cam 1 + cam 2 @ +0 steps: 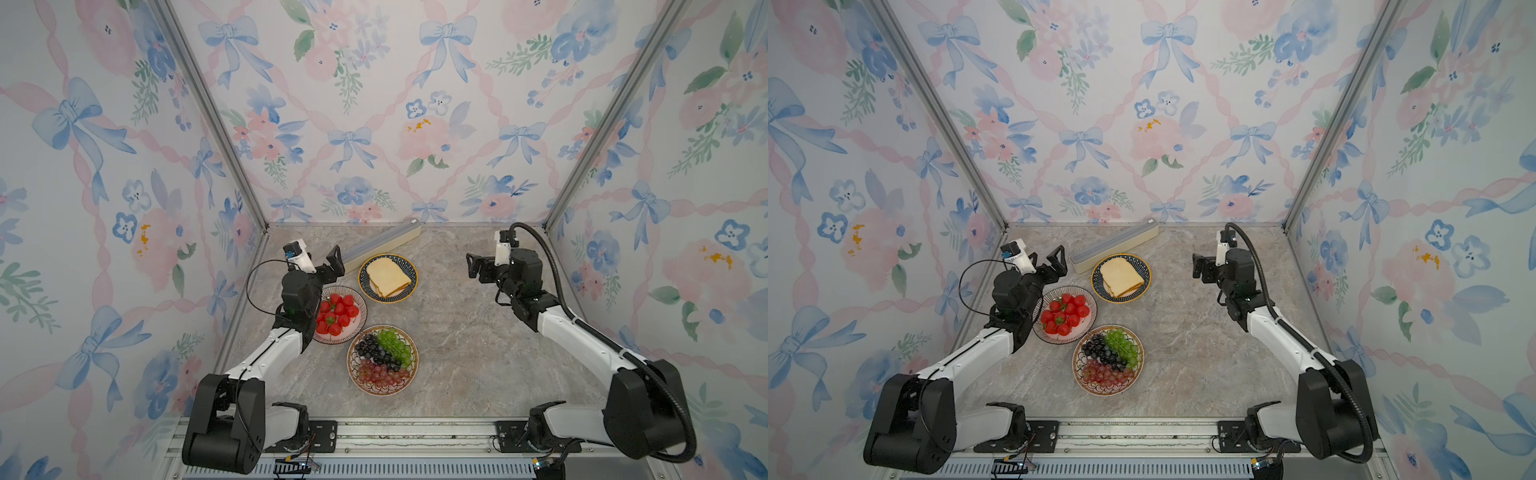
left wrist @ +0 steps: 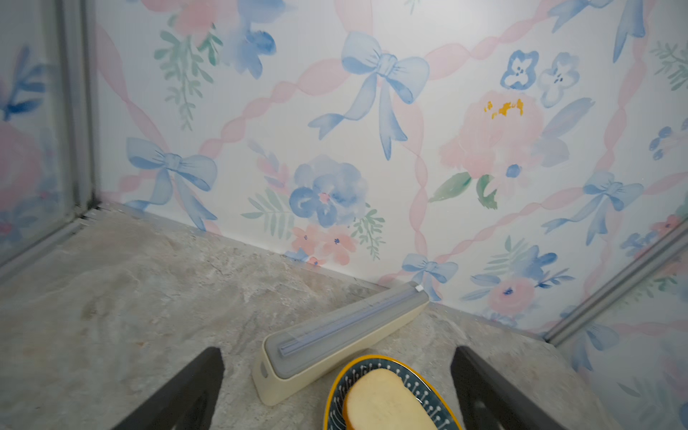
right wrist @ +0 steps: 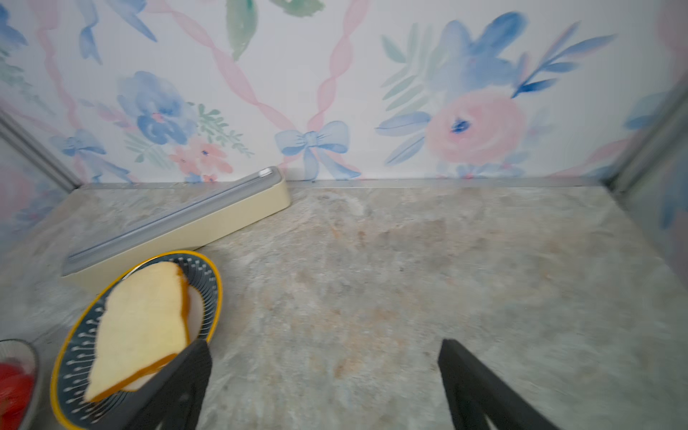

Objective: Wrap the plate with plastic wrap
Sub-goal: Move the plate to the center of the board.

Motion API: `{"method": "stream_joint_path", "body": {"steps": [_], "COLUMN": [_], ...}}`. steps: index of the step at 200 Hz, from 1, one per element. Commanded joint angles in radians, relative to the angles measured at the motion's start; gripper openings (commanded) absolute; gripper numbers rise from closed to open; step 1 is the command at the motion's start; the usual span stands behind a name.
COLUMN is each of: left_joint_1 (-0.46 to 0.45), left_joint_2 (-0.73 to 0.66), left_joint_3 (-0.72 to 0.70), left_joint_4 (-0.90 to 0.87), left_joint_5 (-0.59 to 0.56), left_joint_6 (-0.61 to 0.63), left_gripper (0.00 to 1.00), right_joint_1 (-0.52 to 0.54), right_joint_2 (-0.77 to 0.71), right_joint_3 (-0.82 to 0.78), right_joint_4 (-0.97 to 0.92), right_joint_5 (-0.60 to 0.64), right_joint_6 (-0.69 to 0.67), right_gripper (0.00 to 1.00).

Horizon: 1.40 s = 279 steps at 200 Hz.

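The plastic wrap stays hidden inside its long cream box (image 1: 382, 245) (image 1: 1115, 245) with a grey lid, which lies slantwise at the back wall; no film shows outside it. Just in front of the box stands a dark blue plate (image 1: 406, 264) (image 1: 1140, 264) with a yellow rim and a sandwich on it. My left gripper (image 1: 330, 266) (image 2: 337, 353) hovers open at the box's near end (image 2: 335, 342), beside that plate (image 2: 338, 391). My right gripper (image 1: 473, 266) (image 3: 324, 346) hangs open over bare table, to the right of the plate (image 3: 213, 283) and the box (image 3: 178, 231).
A striped plate of small red fruits sits under the left arm's wrist. A patterned plate of grapes (image 1: 351, 372) lies nearer the front. Flowered walls enclose the marbled table (image 1: 478, 353) on three sides, with metal posts in the back corners.
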Motion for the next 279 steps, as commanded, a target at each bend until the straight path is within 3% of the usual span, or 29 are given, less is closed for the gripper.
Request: {"method": "stream_joint_path", "body": {"steps": [1, 33, 59, 119, 208, 255, 279], "left_joint_1": [-0.007, -0.010, -0.010, -0.011, -0.010, -0.010, -0.008], "left_joint_2": [0.050, 0.063, 0.062, 0.064, 0.058, 0.060, 0.059], "left_joint_3": [0.045, 0.061, 0.059, 0.062, 0.062, 0.065, 0.068], "left_joint_4": [-0.147, -0.196, -0.216, -0.238, -0.252, -0.260, -0.264], "left_joint_5": [0.167, 0.161, 0.150, 0.133, 0.126, 0.119, 0.115], "left_joint_6": [-0.116, -0.113, -0.103, -0.081, -0.077, -0.070, -0.069], "left_gripper": [0.98, 0.98, 0.98, 0.98, 0.98, 0.98, 0.98], "right_joint_1": [0.066, 0.108, 0.109, 0.091, 0.093, 0.093, 0.078], "right_joint_2": [0.150, 0.390, 0.548, 0.779, 0.861, 0.830, 0.763], "right_joint_3": [0.126, 0.319, 0.450, 0.608, 0.645, 0.622, 0.549], "right_joint_4": [-0.167, -0.167, -0.197, -0.198, -0.192, -0.210, -0.178], "right_joint_5": [-0.135, -0.248, -0.255, -0.389, -0.427, -0.405, -0.379], "right_joint_6": [0.103, 0.205, 0.297, 0.418, 0.458, 0.438, 0.438], "right_gripper": [1.00, 0.90, 0.85, 0.68, 0.28, 0.05, 0.00]}}
